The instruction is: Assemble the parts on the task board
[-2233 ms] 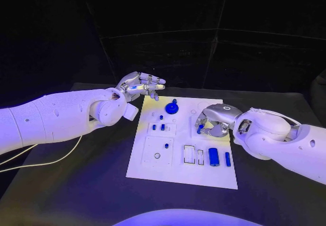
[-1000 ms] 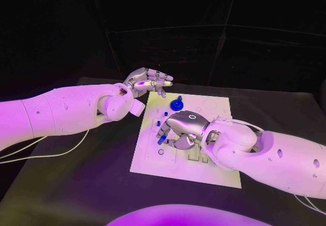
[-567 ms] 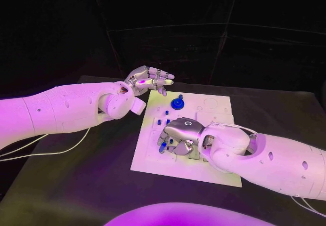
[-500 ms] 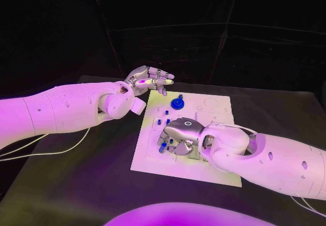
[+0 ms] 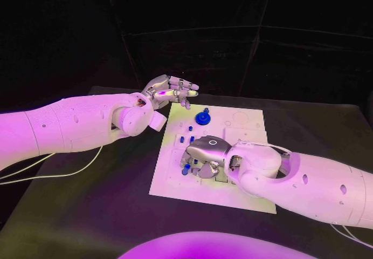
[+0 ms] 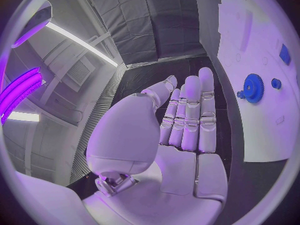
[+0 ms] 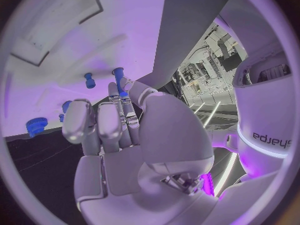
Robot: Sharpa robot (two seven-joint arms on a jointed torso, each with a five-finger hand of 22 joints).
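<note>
Fingers of the right hand [image 5: 204,157] were curled downward over the near middle of the task board [image 5: 172,183], pinching a small blue peg [image 5: 186,170] that stuck out at about seven o'clock from the palm. The peg looked light, stiff and smooth, likely to slip or tip if squeezed off-centre; a hold across its upper shaft, leaving the lower end free to enter a hole, seemed best. Just beyond, at twelve o'clock, short blue pins [image 5: 185,139] stood in the board. Farther still, the blue gear [image 5: 202,118] sat on the board's far part. At about eleven o'clock, off the far-left corner, the left hand [image 5: 170,92] hovered with fingers straight and pressed side by side, holding nothing.
</note>
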